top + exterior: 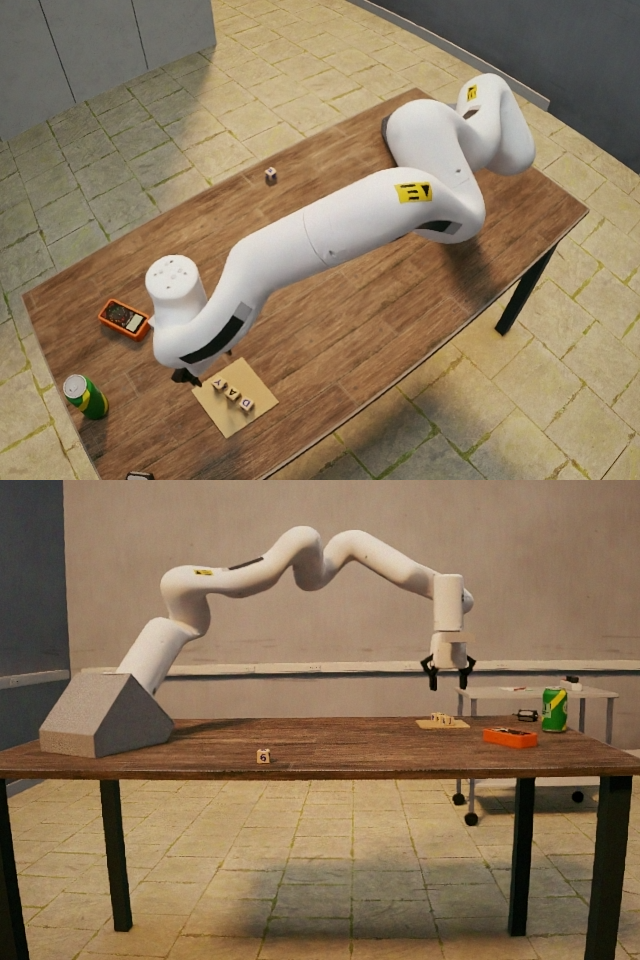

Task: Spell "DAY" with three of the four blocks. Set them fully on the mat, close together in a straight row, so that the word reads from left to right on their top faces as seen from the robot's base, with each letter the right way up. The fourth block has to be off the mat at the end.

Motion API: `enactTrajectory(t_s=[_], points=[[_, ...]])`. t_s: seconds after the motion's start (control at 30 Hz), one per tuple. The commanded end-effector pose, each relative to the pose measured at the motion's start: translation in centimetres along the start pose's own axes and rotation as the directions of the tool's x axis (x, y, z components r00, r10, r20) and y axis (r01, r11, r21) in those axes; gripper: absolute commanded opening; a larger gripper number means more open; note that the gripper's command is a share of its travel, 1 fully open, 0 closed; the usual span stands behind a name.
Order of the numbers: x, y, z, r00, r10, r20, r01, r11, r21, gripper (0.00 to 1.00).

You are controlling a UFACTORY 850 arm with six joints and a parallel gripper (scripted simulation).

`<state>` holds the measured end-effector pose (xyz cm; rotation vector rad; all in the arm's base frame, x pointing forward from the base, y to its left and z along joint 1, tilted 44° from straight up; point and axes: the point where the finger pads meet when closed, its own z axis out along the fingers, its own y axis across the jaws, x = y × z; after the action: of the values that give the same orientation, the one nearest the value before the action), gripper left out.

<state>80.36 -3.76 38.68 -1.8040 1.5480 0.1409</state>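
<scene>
Black jaws spread wide and gripping nothing hang above the tan square mat (258, 384), the gripper (447, 678) well clear of the three pale wooden letter blocks (232, 394) lined up touching, D-A-Y. Placing looks finished; the fourth pale block (270, 175) sits far off on the brown wooden tabletop (361, 310), so only a retreat seems needed.

Matt wood-grain table (361, 748), glossy white arm (289, 242), cardboard-like mat (258, 384).
</scene>
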Motion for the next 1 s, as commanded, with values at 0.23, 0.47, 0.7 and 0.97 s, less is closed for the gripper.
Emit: enactTrajectory(t_s=[0.23,0.47,0.7,0.97], points=[[0.0,-0.1,-0.1,1.0,-0.001,-0.001,0.001,1.0,0.002,1.0],[0.0,-0.1,-0.5,1.0,-0.001,-0.001,0.001,1.0,0.002,1.0],[0.0,-0.1,-3.0,1.0,-0.001,-0.001,0.001,1.0,0.002,1.0],[0.0,-0.1,-6.0,1.0,-0.001,-0.001,0.001,1.0,0.002,1.0]])
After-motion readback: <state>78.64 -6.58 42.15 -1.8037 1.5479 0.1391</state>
